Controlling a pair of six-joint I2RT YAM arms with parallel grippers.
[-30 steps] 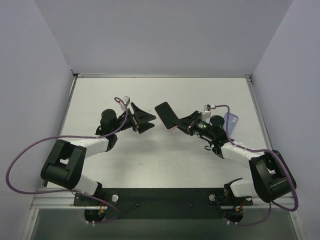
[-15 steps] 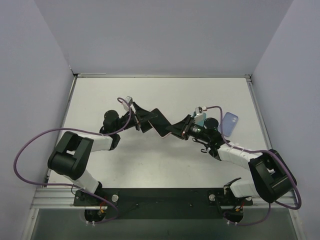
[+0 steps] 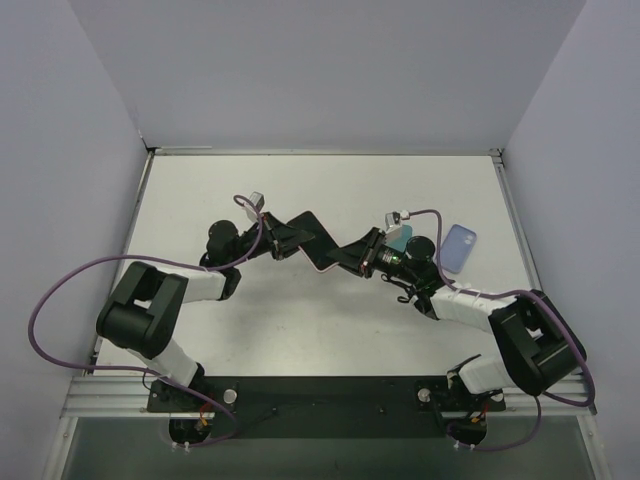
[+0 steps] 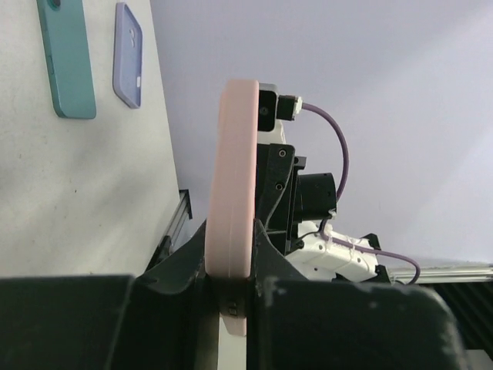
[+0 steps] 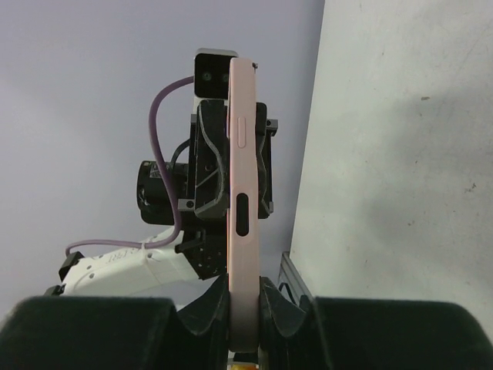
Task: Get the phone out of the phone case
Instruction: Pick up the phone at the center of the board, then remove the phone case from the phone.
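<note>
A phone (image 3: 316,236) with a dark face sits in a pink phone case (image 4: 231,177) and is held in the air over the middle of the table, between the two arms. My left gripper (image 3: 286,241) is shut on its left end; in the left wrist view both fingers (image 4: 266,258) press the pink edge. My right gripper (image 3: 350,258) is shut on the opposite end, and the right wrist view shows the case (image 5: 240,193) edge-on, clamped between the jaws with its side cut-outs showing. Both wrists face each other along the case.
A teal phone or case (image 4: 68,58) and a lilac case (image 4: 128,54) lie flat on the white table (image 3: 330,320) by the right arm, the lilac case (image 3: 459,247) nearest the right wall. Grey walls enclose the table on three sides.
The right arm carried the phone leftwards. The left gripper, open a second ago, came up to the phone's free end and shut on it.
</note>
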